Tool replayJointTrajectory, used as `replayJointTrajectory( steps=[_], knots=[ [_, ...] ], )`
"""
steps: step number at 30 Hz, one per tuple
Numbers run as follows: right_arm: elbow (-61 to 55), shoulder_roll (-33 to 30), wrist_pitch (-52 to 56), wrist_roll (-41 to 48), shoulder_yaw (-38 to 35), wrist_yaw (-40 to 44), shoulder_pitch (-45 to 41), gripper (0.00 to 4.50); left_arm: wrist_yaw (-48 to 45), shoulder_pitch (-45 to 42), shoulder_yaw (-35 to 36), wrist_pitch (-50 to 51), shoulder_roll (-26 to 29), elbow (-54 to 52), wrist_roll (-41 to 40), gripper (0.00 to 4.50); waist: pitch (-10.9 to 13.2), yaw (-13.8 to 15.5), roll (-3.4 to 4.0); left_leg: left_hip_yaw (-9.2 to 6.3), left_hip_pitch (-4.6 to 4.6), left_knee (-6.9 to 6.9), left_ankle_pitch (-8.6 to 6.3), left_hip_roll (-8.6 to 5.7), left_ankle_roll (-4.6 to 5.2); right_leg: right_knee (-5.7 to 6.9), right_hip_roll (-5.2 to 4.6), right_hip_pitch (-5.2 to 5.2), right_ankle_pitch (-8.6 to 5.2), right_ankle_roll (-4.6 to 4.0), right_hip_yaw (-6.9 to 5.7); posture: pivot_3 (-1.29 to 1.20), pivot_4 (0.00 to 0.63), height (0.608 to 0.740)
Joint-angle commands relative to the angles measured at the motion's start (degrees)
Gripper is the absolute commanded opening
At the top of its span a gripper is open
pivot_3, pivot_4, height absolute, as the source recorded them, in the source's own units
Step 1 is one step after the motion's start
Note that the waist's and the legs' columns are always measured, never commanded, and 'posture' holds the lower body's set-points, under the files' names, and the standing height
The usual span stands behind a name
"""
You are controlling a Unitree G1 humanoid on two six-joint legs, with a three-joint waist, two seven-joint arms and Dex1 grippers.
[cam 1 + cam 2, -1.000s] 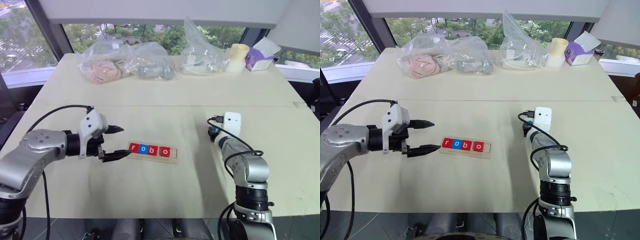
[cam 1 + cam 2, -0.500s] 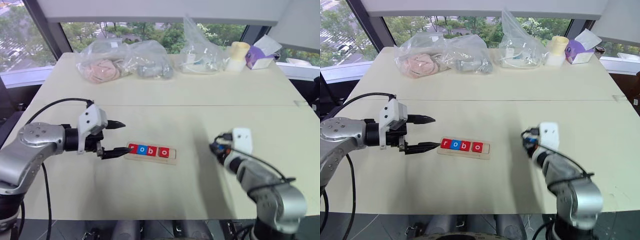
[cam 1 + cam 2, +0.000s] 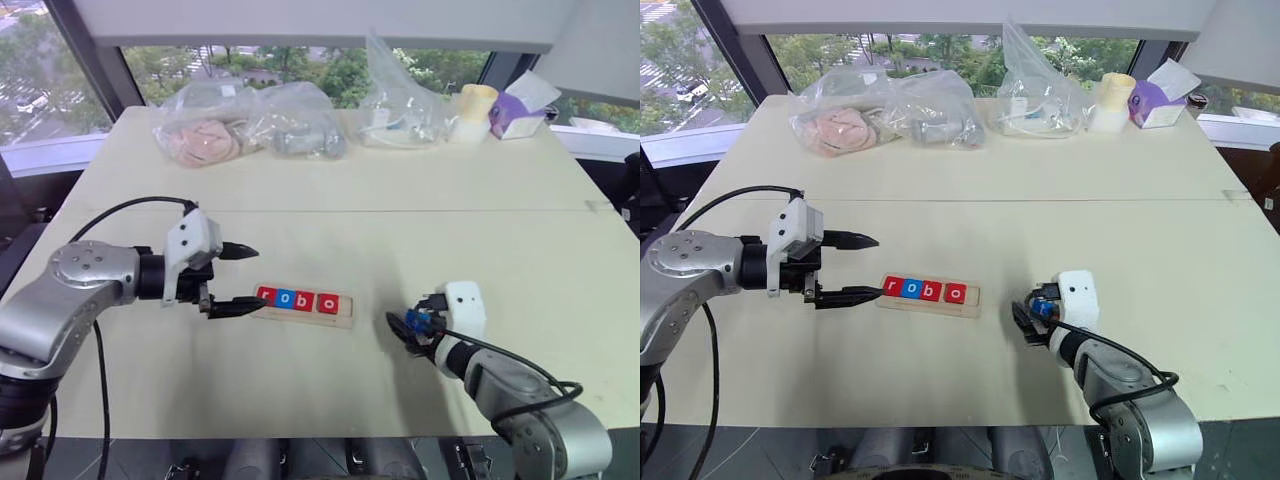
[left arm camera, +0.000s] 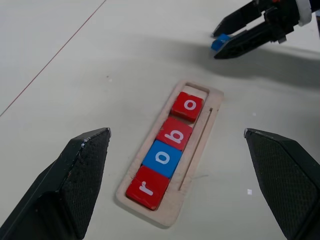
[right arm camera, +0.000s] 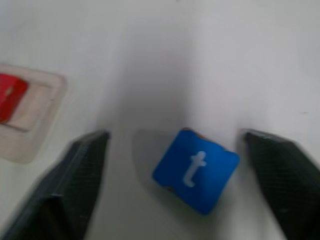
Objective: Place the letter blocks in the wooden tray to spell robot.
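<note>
So from the left: the left gripper (image 3: 250, 278) hovers low over the table (image 3: 330, 230), jaws spread about as wide as they go and nothing in them. Its lower fingertip is right at the left end of the wooden tray (image 3: 343, 318); can't tell if it's actually touching.

The tray lies flat in the middle of the table, long side running left to right. Four of the letter blocks are seated in it in a row, the first three touching each other: red r (image 4: 145, 187), blue o (image 4: 162, 158), red b (image 4: 175, 133), red o (image 4: 188, 106). The last slot (image 4: 194, 91) at the right end is bare wood.

Right of the tray, close but not touching it, is the right gripper (image 3: 400, 327), pointing down toward the table and back toward the tray's right end. In its wrist view the fingers (image 5: 85, 170) stand wide apart and the blue t block (image 5: 196, 170) sits loose between them, turned corner-on and touching neither one, so it isn't gripped. Whether it's flat on the table I can't tell, it's blurry.

Along the far edge of the table, left to right: a couple of clear plastic bags (image 3: 245, 125) with stuff inside, another clear bag (image 3: 400, 110), a cream-coloured cup (image 3: 475, 113) and a purple box (image 3: 520, 115)
</note>
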Motion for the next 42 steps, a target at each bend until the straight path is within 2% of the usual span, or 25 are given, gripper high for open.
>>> replayJointTrajectory(
  steps=[1,2,3,6,9,12,16,20,27,29,30,32,33,35,37,42],
  knots=[
    [2.3,-8.2,-13.3,-0.2,-3.8,9.2,0.4,4.47,-0.6,0.3,1.4,-0.8,1.0,-0.4,0.2,4.5,0.0,0.0,0.02,0.03,0.0,0.03,0.0,-0.02,0.0,-0.01,-0.01,0.01,0.0,0.0,0.02,0.0,0.15,0.739],
    [3.7,-11.6,-18.4,0.4,-4.6,14.3,0.3,4.47,-0.8,0.4,1.5,-0.7,1.1,-0.3,0.1,4.5,0.0,0.1,0.03,0.08,0.0,0.04,0.0,-0.04,0.0,-0.02,-0.03,0.01,0.0,0.0,0.04,0.0,0.15,0.739],
    [6.1,-13.2,-20.8,4.6,-8.4,19.3,-1.0,4.47,-1.2,0.4,1.6,-0.7,1.3,-0.1,-0.1,4.5,0.0,0.1,0.01,0.1,0.0,0.07,0.0,-0.05,0.0,-0.03,-0.03,0.03,0.0,0.01,0.05,0.0,0.15,0.739],
    [13.6,-19.9,-24.3,13.6,-14.5,33.7,-3.1,4.47,-2.8,0.4,1.1,-0.9,1.8,0.3,-0.3,4.5,0.1,0.2,-0.05,0.05,0.03,0.06,0.0,-0.01,0.01,-0.06,0.07,0.09,0.0,0.03,0.02,0.0,0.15,0.739],
    [21.2,-29.6,-31.3,11.1,-11.5,44.9,-4.4,4.47,-4.6,0.5,0.1,-1.2,2.1,-0.5,-0.4,4.5,0.1,0.2,-0.04,0.03,0.05,-0.03,0.01,0.0,0.01,-0.05,0.12,0.08,-0.01,0.05,0.02,0.0,0.15,0.739],
    [27.0,-35.6,-38.7,7.3,-5.0,53.0,-5.6,4.47,-5.3,0.9,0.2,-1.0,2.7,-1.9,-0.5,4.5,0.1,0.2,-0.05,0.05,0.07,-0.02,0.01,0.0,0.02,-0.04,0.13,0.09,-0.02,0.05,0.03,0.0,0.15,0.739],
    [33.9,-37.8,-48.2,1.5,1.1,56.9,-6.7,4.47,-4.9,1.9,1.4,-0.4,3.9,-3.8,-0.3,4.5,0.1,0.3,-0.06,0.03,0.06,-0.01,0.01,0.01,0.02,-0.04,0.16,0.09,-0.02,0.05,0.03,0.0,0.15,0.739],
    [40.3,-35.5,-50.6,0.0,3.3,55.4,-9.9,4.47,-2.7,3.3,3.5,1.5,4.2,-6.1,-1.6,4.5,0.1,0.3,-0.08,0.06,0.06,0.09,0.01,-0.02,0.02,-0.03,0.17,0.14,-0.01,0.06,0.04,0.0,0.15,0.739],
    [45.3,-34.8,-57.1,-4.2,6.6,55.5,-8.5,4.47,-2.5,7.1,6.8,2.8,6.5,-9.2,-2.8,4.5,0.1,0.4,-0.1,0.04,0.09,0.09,0.01,-0.02,0.02,0.0,0.08,0.17,-0.01,0.06,0.02,0.0,0.15,0.739],
    [44.5,-34.9,-58.2,-4.4,7.1,56.2,-7.1,3.97,-3.8,7.7,7.0,2.2,7.9,-9.7,-2.6,4.5,0.1,0.4,-0.08,0.03,0.1,0.1,0.01,-0.01,0.02,0.0,0.09,0.18,-0.01,0.06,0.02,0.0,0.15,0.739],
    [44.1,-34.9,-58.3,-4.4,7.2,56.1,-6.6,3.97,-4.3,7.7,7.0,1.9,8.3,-9.6,-2.7,4.5,0.1,0.4,-0.08,0.04,0.15,0.1,0.01,-0.01,0.02,0.0,0.08,0.23,-0.02,0.06,0.02,0.0,0.15,0.739],
    [44.0,-34.6,-60.3,-5.3,7.5,55.5,-6.0,3.22,-5.1,6.9,6.4,1.0,8.7,-8.5,-2.3,4.5,0.1,0.4,-0.09,0.0,0.19,0.09,0.01,-0.01,0.02,-0.01,0.08,0.29,-0.02,0.05,-0.01,0.0,0.15,0.739],
    [44.2,-34.5,-61.3,-5.7,7.7,55.5,-5.9,3.01,-5.3,6.4,6.0,0.6,8.7,-7.9,-1.9,4.5,0.1,0.4,-0.09,0.0,0.21,0.1,0.01,-0.01,0.02,-0.01,0.07,0.31,-0.02,0.05,-0.01,0.0,0.15,0.739],
    [44.5,-34.5,-62.3,-6.3,7.8,55.3,-5.7,1.97,-5.6,5.6,5.5,0.2,8.7,-7.1,-1.6,4.5,0.1,0.4,-0.09,0.0,0.22,0.1,0.01,-0.01,0.01,-0.01,0.07,0.32,-0.02,0.05,-0.01,0.0,0.15,0.739],
    [44.3,-34.6,-62.7,-6.5,7.7,54.8,-5.2,1.16,-6.0,4.8,5.1,0.0,8.7,-6.5,-1.5,4.5,0.1,0.4,-0.09,0.0,0.24,0.11,0.01,-0.01,0.02,-0.01,0.07,0.34,-0.02,0.04,-0.01,0.0,0.15,0.739],
    [35.0,-34.3,-58.5,-3.0,6.8,52.8,-7.4,1.13,-8.2,3.0,3.6,-1.3,9.2,-4.7,-0.9,4.5,0.1,0.3,-0.08,0.01,0.24,0.1,0.01,-0.01,0.02,-0.01,0.07,0.35,-0.02,0.05,-0.01,0.0,0.15,0.739]
  ],
)
